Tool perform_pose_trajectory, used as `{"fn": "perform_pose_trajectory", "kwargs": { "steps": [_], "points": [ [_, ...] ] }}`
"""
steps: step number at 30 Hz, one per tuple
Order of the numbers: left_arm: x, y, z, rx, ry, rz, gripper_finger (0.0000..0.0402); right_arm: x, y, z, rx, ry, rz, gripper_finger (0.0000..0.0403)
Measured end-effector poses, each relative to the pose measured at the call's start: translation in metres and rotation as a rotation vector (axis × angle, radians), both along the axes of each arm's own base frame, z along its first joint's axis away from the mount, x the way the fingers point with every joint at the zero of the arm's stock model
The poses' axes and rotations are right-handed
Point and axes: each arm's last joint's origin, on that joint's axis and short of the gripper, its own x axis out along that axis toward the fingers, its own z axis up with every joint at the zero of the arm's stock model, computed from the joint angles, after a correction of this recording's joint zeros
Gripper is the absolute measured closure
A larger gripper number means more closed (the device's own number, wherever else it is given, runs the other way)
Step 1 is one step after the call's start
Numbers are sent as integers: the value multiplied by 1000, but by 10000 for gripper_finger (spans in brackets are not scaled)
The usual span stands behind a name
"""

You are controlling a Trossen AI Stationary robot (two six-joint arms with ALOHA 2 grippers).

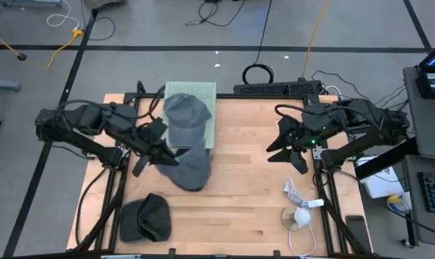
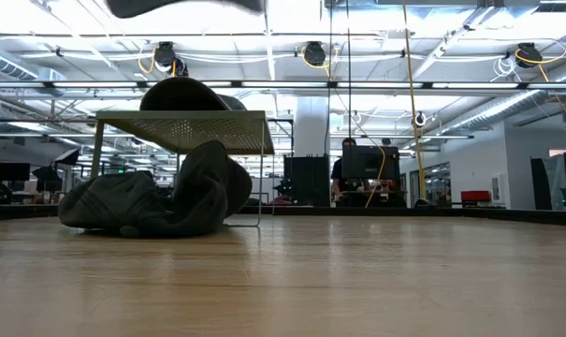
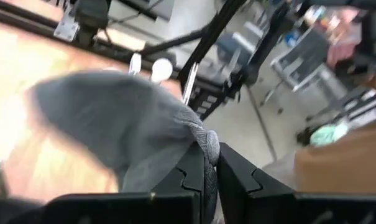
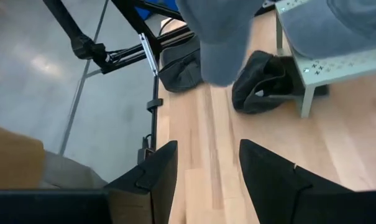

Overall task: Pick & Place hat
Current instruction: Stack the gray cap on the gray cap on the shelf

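A light green perforated stand [image 1: 203, 92] is at the table's far middle, with a grey cap [image 1: 185, 115] lying on its top. My left gripper [image 1: 163, 152] is just near of the stand, shut on a second grey hat [image 1: 193, 173], which also shows in its wrist view [image 3: 113, 118]. A dark hat [image 4: 262, 81] lies on the table by the stand's near edge. Another dark hat [image 1: 147, 218] lies by the near-left corner. My right gripper [image 1: 285, 140] is open over the table's right half and holds nothing; its wrist view [image 4: 206, 155] shows bare wood between the fingers. My left gripper pinches a bunched fold of the grey hat's cloth [image 3: 203, 138] between its two fingers [image 3: 188, 171]. It comes in from the table's left. The rest of the hat reaches out beyond the fingertips, and in the right wrist view the hat [image 4: 219, 37] is lifted above the table.
A white object with a cord [image 1: 301, 214] and a round disc lie near the near-right corner. A black power strip [image 1: 275, 88] runs along the far edge. Bare wood lies between the stand and my right arm. In the low view, a dark hat lies by the stand's legs.
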Motion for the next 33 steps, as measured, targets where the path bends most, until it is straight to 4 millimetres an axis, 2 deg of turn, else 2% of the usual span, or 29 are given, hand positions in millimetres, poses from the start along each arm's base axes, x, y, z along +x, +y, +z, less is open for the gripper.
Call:
{"fn": "perform_pose_trajectory", "kwargs": {
  "steps": [8, 24, 33],
  "points": [
    [-5, 3, 15, 170, 152, -7, 383, 3, 0, 0, -96, -41, 43, 242],
    [16, 6, 15, 705, 304, -121, 383, 3, -3, 0, -205, -62, 17, 243],
    [11, 31, 34, 863, 255, -11, 383, 3, -3, 0, -220, -66, 27, 241]
  ]
}}
